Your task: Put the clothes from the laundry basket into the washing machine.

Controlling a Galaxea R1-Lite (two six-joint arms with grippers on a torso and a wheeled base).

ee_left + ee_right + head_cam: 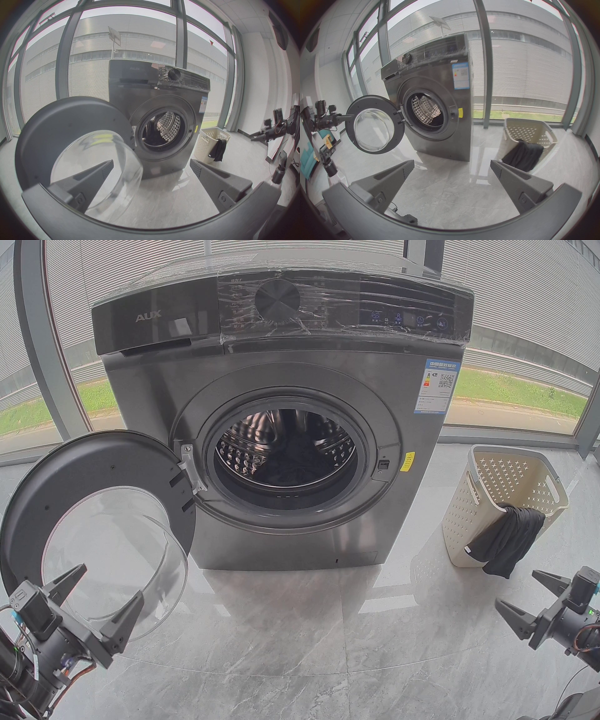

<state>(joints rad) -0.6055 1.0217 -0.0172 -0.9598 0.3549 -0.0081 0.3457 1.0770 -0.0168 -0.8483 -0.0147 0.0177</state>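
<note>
At frame right, black cloth garment (pixel 506 540) hangs off the cream perforated plastic basket (pixel 519 474) rim, just above the spread-open right gripper (pixel 516 587); open left gripper (pixel 111 580) is way off.

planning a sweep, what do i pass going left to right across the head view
open door → drum opening → yellow sticker → laundry basket, with a black garment draped over its front rim
</note>
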